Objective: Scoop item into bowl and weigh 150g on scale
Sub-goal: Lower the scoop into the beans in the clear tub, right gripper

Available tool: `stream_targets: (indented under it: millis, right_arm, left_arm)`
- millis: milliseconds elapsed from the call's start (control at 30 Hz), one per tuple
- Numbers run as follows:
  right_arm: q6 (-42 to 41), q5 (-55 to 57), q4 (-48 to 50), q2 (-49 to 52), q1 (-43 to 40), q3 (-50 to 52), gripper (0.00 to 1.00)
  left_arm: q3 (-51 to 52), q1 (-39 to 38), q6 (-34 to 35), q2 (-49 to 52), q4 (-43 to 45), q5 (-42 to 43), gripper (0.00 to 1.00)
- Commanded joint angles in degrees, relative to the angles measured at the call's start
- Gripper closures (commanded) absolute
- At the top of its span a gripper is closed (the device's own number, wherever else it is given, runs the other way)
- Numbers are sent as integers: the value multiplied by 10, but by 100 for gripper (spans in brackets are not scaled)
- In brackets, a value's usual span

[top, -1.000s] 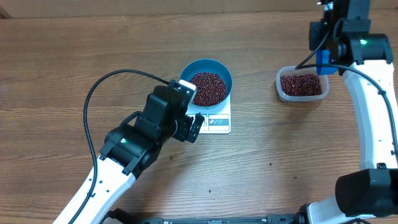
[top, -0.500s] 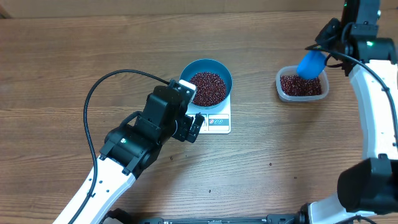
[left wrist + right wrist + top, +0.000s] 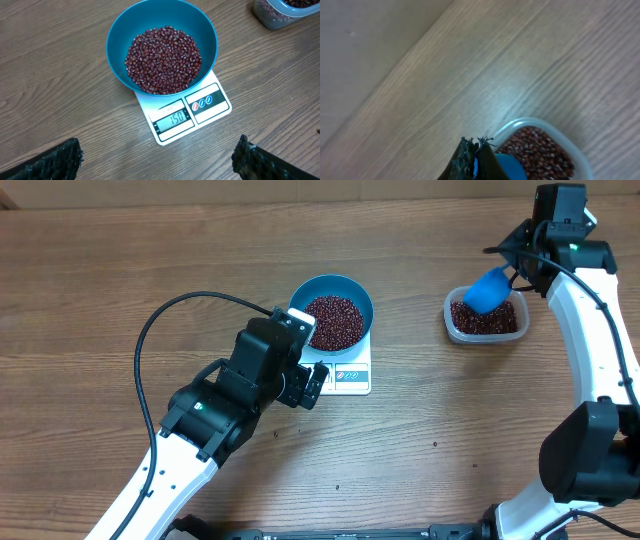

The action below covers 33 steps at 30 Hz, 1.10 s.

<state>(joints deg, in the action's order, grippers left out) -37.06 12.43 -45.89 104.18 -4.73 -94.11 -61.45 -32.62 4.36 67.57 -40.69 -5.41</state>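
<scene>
Overhead, the right arm has swung since a second ago: the scoop (image 3: pixel 488 288), then upright by the tub (image 3: pixel 452 322), now tilts over it. The right gripper (image 3: pixel 520 268) is clamped tight on the scoop's handle. The left gripper (image 3: pixel 155 165), unmoved, hangs spread wide and empty before the scale (image 3: pixel 210 102). The bowl (image 3: pixel 117 35) of beans (image 3: pixel 162 60) sits on the scale, which reads 150.

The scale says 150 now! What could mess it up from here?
1. The left gripper, jaws open, hangs close to the scale; a bump on the bowl could spill beans and change the 150 on the display.
2. The right gripper holds the scoop over the tub; if it slips, beans there may scatter onto the table.
</scene>
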Motion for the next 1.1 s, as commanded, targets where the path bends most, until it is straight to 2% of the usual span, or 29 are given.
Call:
stream_targets:
  millis: [0, 433, 800, 900, 1067]
  right_arm:
    - [-4, 42, -11, -2, 2, 0, 96]
    - [-4, 88, -14, 3, 2, 0, 96]
    - [-5, 83, -14, 7, 3, 0, 96]
    - [-5, 78, -16, 7, 3, 0, 85]
    - [-5, 74, -16, 7, 3, 0, 79]
  left_arm:
    - [3, 0, 4, 3, 2, -5, 0]
    - [3, 0, 4, 3, 2, -5, 1]
    - [3, 0, 4, 3, 2, -5, 1]
    - [3, 0, 4, 3, 2, -5, 0]
    - [3, 0, 4, 3, 2, -5, 0]
